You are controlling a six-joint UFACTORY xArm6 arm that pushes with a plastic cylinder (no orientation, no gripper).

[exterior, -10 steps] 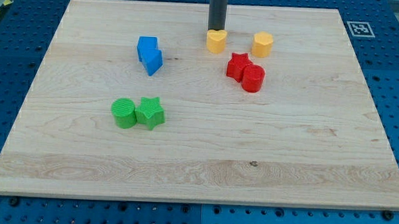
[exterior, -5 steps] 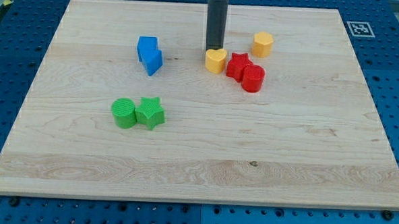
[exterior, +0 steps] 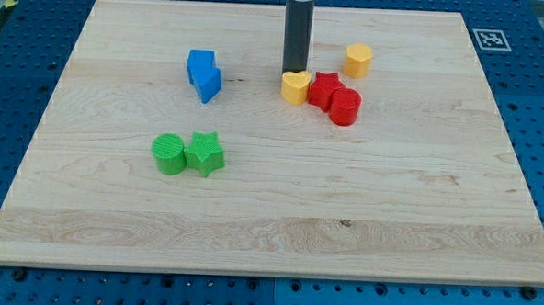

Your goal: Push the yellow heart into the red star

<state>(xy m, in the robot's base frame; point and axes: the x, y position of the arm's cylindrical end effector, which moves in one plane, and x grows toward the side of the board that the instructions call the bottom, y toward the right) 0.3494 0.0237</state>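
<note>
While my tip [exterior: 296,71] stood just above the yellow heart [exterior: 296,86] at the frame's upper centre, touching its top edge, the heart sat pressed against the red star [exterior: 324,87] on its right. My rod carried no jaws. A red cylinder [exterior: 346,107] touched the star's lower right.

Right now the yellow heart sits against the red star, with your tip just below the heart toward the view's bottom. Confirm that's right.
Not quite. The yellow heart does sit against the red star, but my tip is at the heart's far edge, toward the view's top, not below it. The camera view shows the rod coming down from the top onto that edge.
</note>
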